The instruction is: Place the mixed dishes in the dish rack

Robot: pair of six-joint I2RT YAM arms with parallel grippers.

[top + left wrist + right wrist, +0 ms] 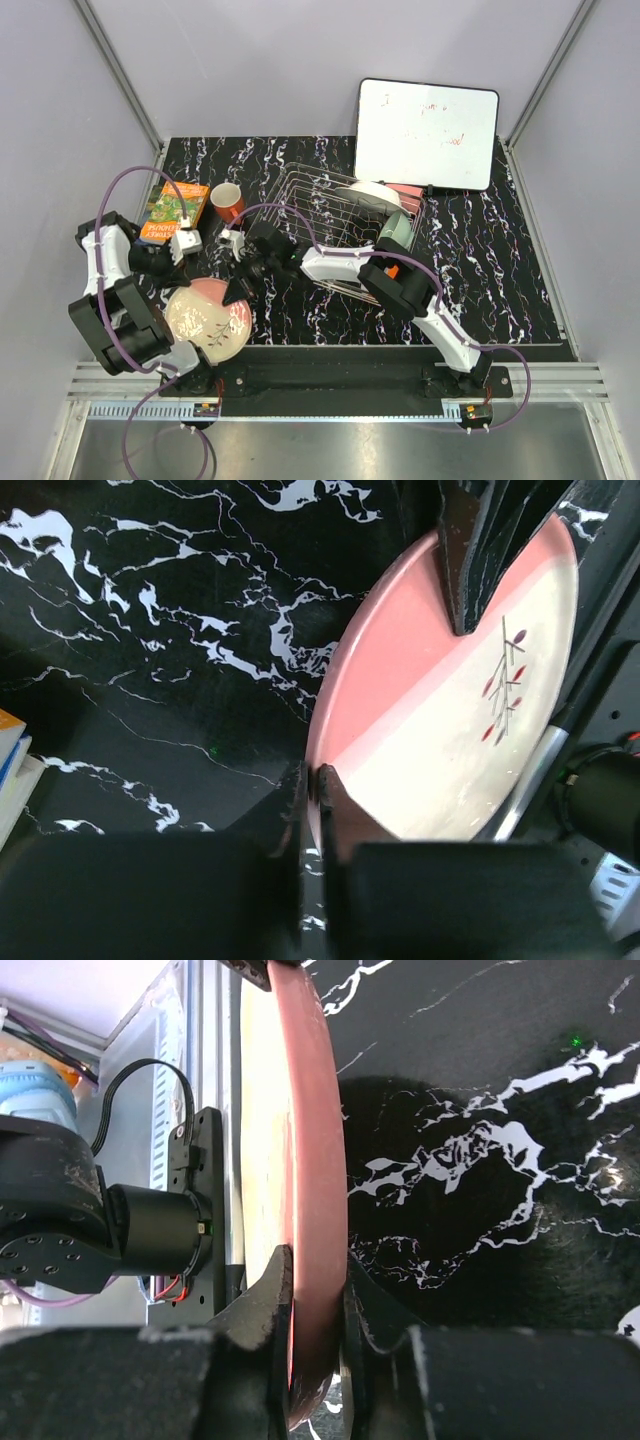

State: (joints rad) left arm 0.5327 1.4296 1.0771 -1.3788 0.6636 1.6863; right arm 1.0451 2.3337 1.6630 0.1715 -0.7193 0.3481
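The pink-and-cream plate with the twig motif [207, 322] is at the near left, held at its rim by both grippers. My left gripper [178, 289] is shut on its upper left edge; in the left wrist view the rim [400, 720] sits between the fingers [312, 792]. My right gripper [239, 288] is shut on the upper right edge; the right wrist view shows the plate [312, 1160] edge-on between the jaws [318, 1300]. The silver wire dish rack [300, 200] stands behind, holding a white dish [367, 194] and a pale green bowl [399, 229]. The orange-red mug [227, 203] stands left of the rack.
A green-orange book [175, 210] lies at the far left beside the mug. A whiteboard [427, 133] leans at the back, behind the rack. The right arm stretches across the rack's front edge. The table's front rail is close in front of the plate.
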